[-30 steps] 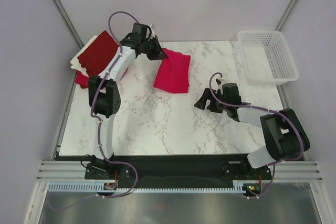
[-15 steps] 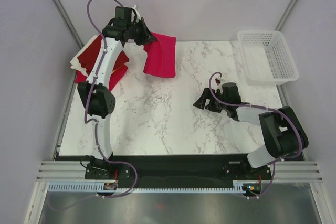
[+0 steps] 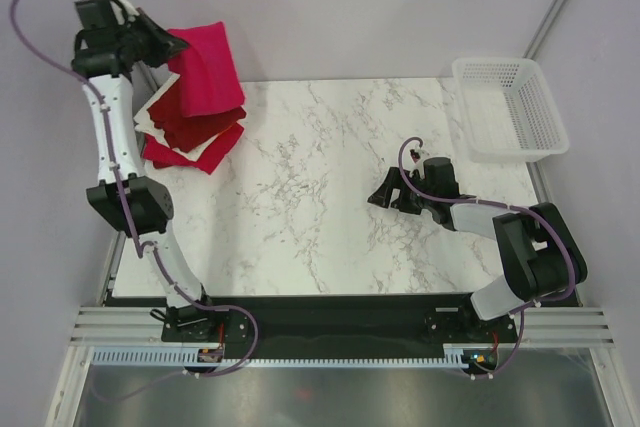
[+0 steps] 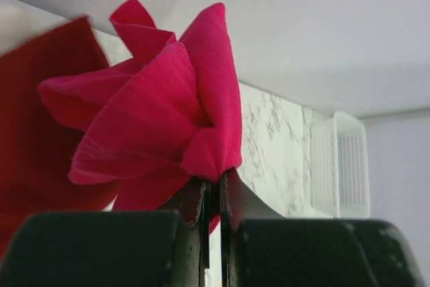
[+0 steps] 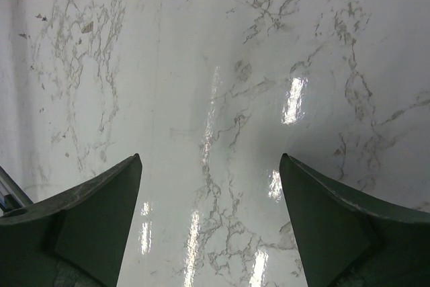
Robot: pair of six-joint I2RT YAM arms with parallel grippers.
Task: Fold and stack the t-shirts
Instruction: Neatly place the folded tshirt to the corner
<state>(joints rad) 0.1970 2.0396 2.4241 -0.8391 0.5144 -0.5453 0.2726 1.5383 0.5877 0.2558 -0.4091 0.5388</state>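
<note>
As the left arm swings back and to its own left: the folded crimson t-shirt (image 3: 208, 72) leaves the middle of the table (image 3: 320, 217), where it lay one second ago, and now hangs in the air at the far left corner.
Left gripper (image 4: 213, 186): the jaws are clenched on one bunched edge of the crimson t-shirt. The wrist view shows the cloth pinched between them and spreading out above.
Crimson t-shirt now: lifted and not lying flat on anything. From above, its lower part covers the far side of the stack (image 3: 190, 137), but I cannot tell if it touches.
Stack: a dark red shirt (image 3: 195, 119) is on top, with cream and red layers showing at the edges. It stays in the same place at the far left of the table.
Right gripper (image 3: 385, 197): the jaws are released and wide, with only bare marble between them. This arm has not moved during the last second.
White lattice basket (image 3: 510, 107): it is at the far right corner, close to the right arm and well apart from the left one.
Meaning for the task: the folding of this shirt seems finished and the step in hand is the stacking. The shirt is brought to the pile but not yet put down.
Risk: held by one edge only, the fold may open when it is lowered.
</note>
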